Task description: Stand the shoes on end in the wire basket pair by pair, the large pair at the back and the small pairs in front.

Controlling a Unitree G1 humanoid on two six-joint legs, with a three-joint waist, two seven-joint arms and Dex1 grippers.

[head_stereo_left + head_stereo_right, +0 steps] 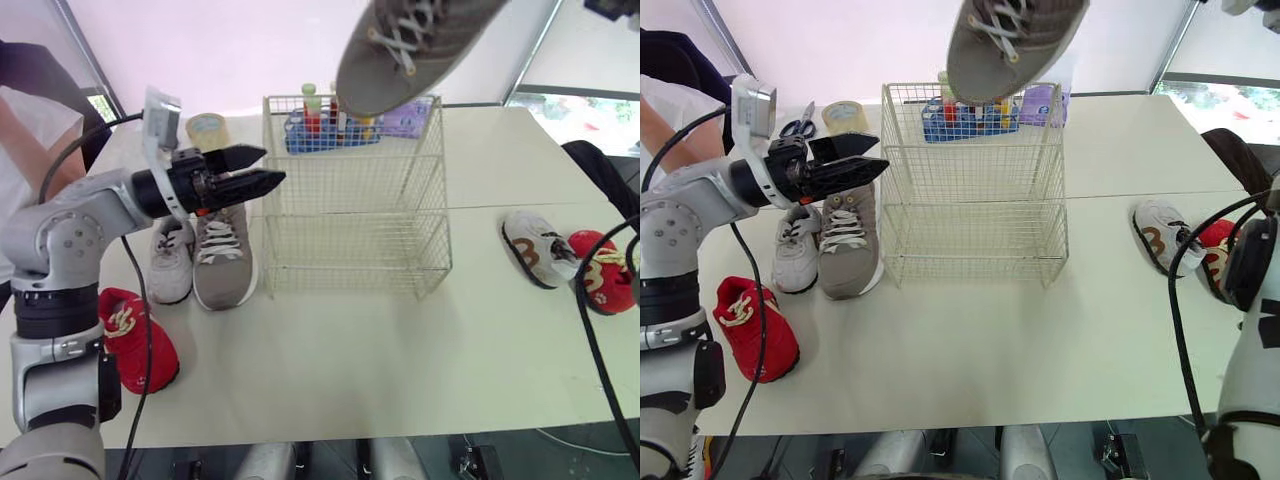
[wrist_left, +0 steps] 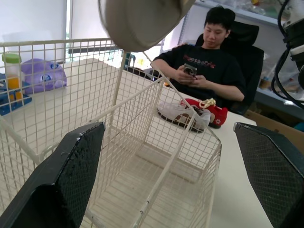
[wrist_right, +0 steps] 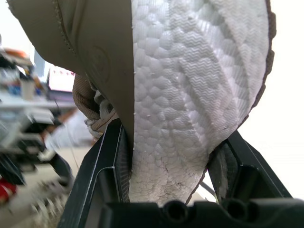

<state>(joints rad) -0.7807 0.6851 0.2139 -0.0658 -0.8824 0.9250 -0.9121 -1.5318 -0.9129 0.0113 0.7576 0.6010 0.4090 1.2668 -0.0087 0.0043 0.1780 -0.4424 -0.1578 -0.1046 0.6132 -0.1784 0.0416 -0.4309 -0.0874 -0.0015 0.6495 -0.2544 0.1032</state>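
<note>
Left end effector (image 1: 268, 167): fingers spread, empty, beside the left wall of the wire basket (image 1: 350, 270). Large grey shoe (image 1: 405, 45): suspended above the basket's back edge, clamped by the right end effector (image 3: 175, 135). The shoe is probably light with a compressible foam sole, so grip across the stiffer heel.

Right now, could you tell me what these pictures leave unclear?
Grey shoe: heel cut off by the eye views' top edge.
Right gripper: the sole hides how deep its fingers reach, right wrist view.
Blue tray behind the wire basket: contents too small, masked by mesh, eye views.
Right-hand red shoe: partly behind a cable, left eye view.
</note>
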